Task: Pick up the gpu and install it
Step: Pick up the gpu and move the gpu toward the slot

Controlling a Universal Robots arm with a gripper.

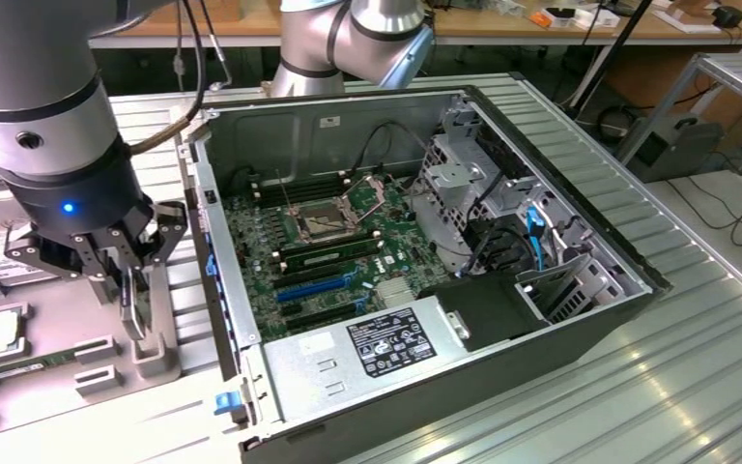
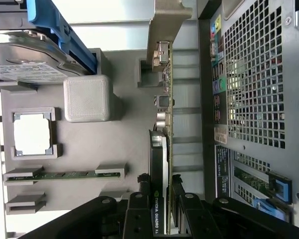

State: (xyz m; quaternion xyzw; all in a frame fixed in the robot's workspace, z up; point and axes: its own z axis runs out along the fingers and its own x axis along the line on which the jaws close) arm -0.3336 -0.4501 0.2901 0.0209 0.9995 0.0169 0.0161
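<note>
The gpu (image 1: 150, 307) is a slim black card held on edge in my gripper just above a grey holder on the parts tray (image 1: 49, 406), at the exterior view's left beside the open computer case (image 1: 578, 193). My gripper (image 1: 130, 290) comes down over it with a finger on each side, shut on the card. In the wrist view the gpu (image 2: 160, 149) runs edge-on away from my gripper (image 2: 160, 216), and its silver bracket (image 2: 165, 25) is at the far end. The fingers (image 2: 138, 214) press its black cooler face and back. The motherboard (image 1: 332, 242) lies exposed inside the case, with blue slots (image 1: 313, 287).
The tray also holds a silver hard drive (image 2: 30, 59) with a blue clip (image 2: 60, 25), a square processor (image 2: 32, 134) and a thin green memory stick (image 2: 65, 174). The case's perforated rear panel (image 2: 259, 74) stands close beside the card. Drive cages and cables (image 1: 487, 193) fill the case's far side.
</note>
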